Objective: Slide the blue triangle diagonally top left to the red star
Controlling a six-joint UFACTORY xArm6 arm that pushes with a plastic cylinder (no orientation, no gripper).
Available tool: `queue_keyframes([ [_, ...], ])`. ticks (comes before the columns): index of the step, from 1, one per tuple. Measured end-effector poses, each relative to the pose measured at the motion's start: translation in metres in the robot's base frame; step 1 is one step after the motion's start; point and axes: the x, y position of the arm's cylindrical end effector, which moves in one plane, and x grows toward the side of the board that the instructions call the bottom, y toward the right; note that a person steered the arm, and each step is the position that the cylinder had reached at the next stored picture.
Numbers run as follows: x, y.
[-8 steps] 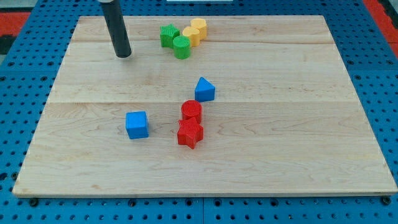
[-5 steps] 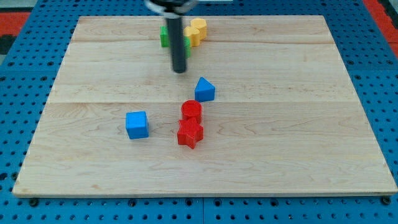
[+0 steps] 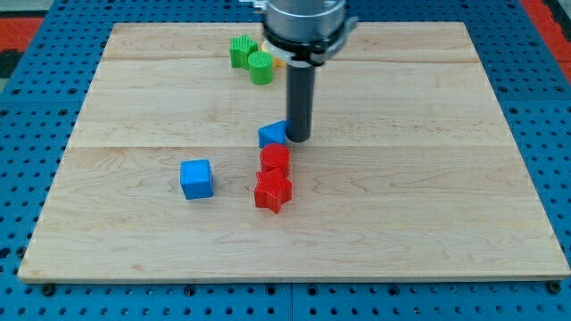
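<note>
A pale wooden board (image 3: 428, 223) of joined planks lies on a blue pegboard table (image 3: 27, 294). Red matting (image 3: 549, 13) shows past the table's top corners. The light is even.

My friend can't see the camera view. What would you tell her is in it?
My tip touches the right side of the blue triangle, just above the red cylinder and red star on a wooden board.

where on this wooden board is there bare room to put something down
Bare: the wooden board right of my tip, and the strip below the blue cube. Crowded: the middle, with blue triangle, red cylinder, red star.
</note>
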Motion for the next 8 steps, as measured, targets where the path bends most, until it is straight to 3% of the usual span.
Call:
queue_keyframes([
  [1,-0.025,0.009],
  [2,0.023,-0.04],
  [3,0.034,-0.032],
  [4,0.01,-0.029],
  [5,0.028,-0.045],
  [8,-0.003,-0.028],
])
